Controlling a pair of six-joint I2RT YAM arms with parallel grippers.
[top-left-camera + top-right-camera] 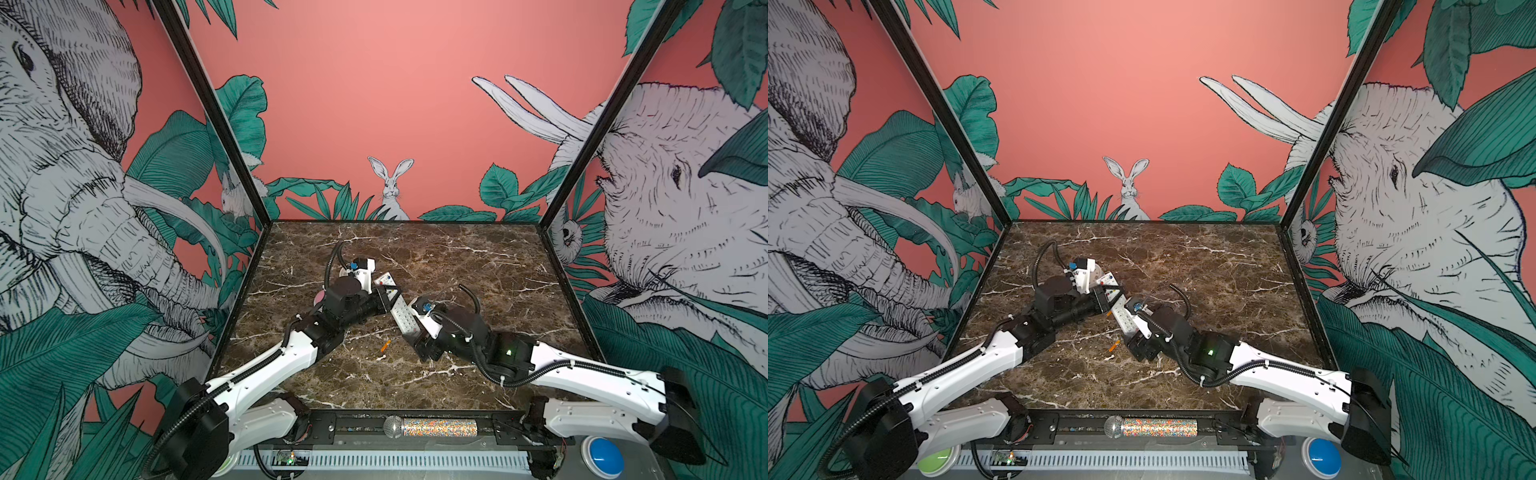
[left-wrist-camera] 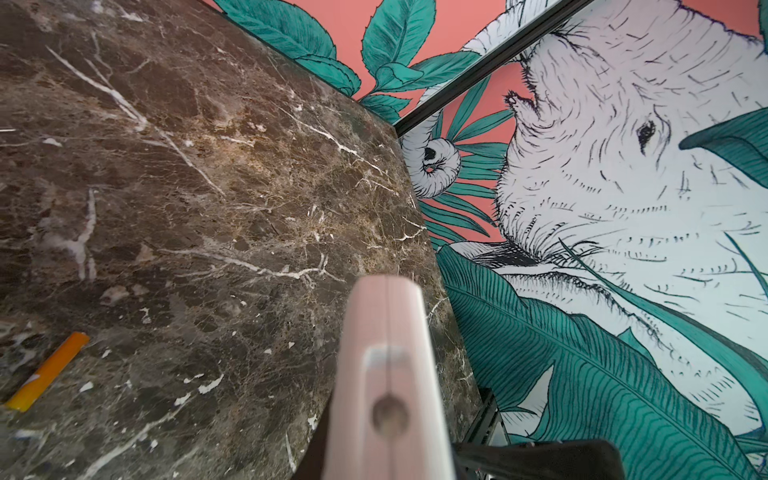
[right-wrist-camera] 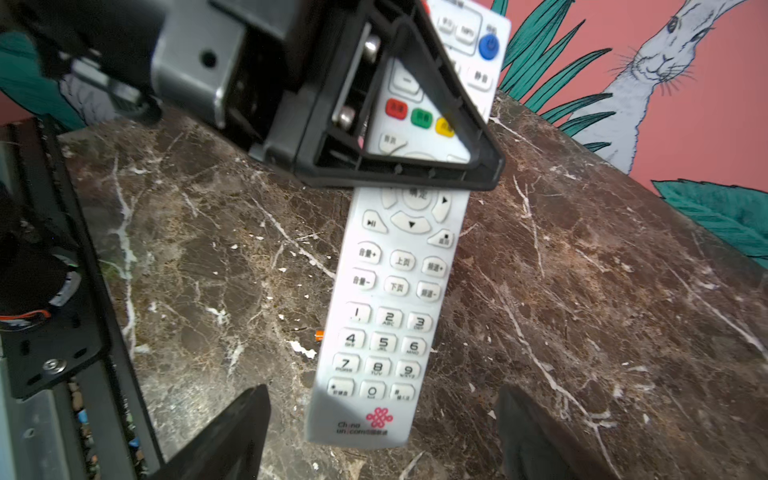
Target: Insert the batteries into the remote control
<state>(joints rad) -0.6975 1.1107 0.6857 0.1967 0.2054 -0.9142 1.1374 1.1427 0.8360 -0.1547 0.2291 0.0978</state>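
Your left tool (image 3: 395, 124) clamps the remote (image 3: 386, 291) near its power-button end, so the logo end sits inside the wide-open right tool (image 3: 384, 440), likely for a regrasp. One battery (image 2: 48, 372) lies on the surface (image 3: 582, 291) beside the right tool.

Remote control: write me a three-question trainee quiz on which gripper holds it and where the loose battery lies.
1. True or false: the left gripper is shut on the remote control.
2. Fill in: the right gripper stands ____, with a finger on either side of the remote control's logo end and a gap on both sides.
3. Pick one: the orange battery lies A) on the marble table, B) inside the remote control, C) on top of the keypad.
Key: 1 true; 2 open; 3 A.
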